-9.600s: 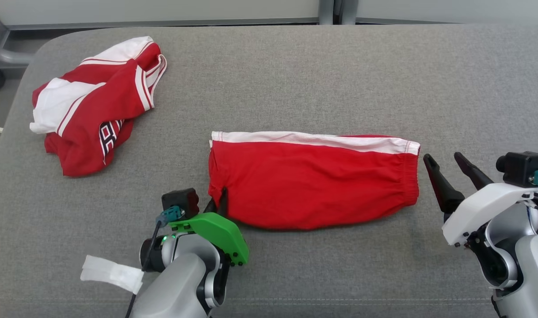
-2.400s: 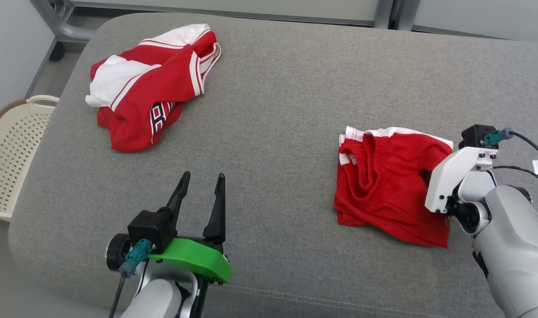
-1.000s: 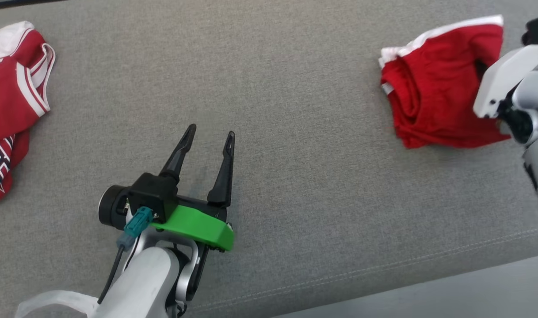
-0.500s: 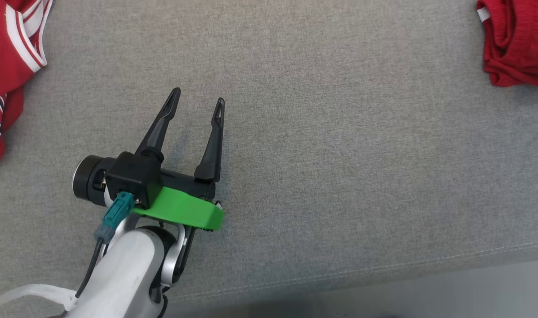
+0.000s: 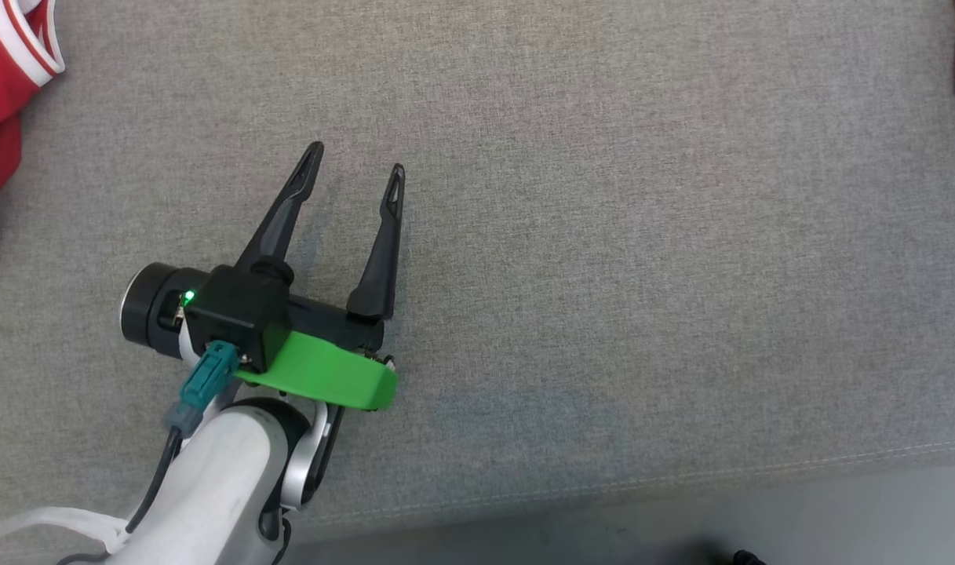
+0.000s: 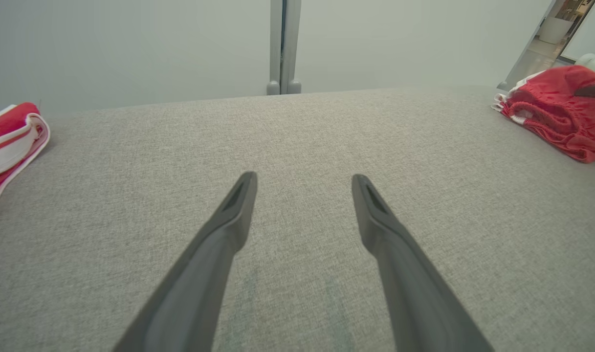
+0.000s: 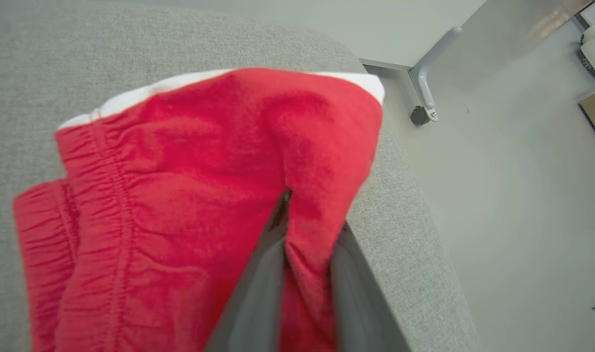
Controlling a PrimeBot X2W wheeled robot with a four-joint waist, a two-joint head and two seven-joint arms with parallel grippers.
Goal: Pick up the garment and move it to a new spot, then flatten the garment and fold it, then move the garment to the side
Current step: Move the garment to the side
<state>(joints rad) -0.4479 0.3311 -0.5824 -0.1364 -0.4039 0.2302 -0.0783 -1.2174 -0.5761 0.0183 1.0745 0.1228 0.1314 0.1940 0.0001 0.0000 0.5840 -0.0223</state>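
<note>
At the right-hand end of the bench (image 5: 603, 235), close to its rounded corner, the red shorts (image 7: 180, 195) lie doubled over on themselves, white side stripe along the far edge and gathered waistband toward the bench's middle. My right tool (image 7: 309, 230) is narrow, with a raised fold of the red cloth pinched between its fingers. I read this as the last step, setting the folded garment off to the side, and nearly done. The next move, as I judge it, calls for spreading those fingers and drawing them straight back and up. That way the fold drops flat instead of trailing after the tool, since the bench edge is just beside it.

My left tool (image 5: 355, 157) hovers wide and empty over bare cloth at the near middle of the bench, well apart from the shorts. A crumpled red-and-white jersey (image 6: 9, 132) sits at the opposite end.

The bench is covered in grey woven fabric with a stitched seam along its near edge. Beyond it are a pale floor (image 7: 522, 195), a grey frame leg on a caster (image 7: 424, 93) and plain pale wall panels (image 6: 131, 44).
</note>
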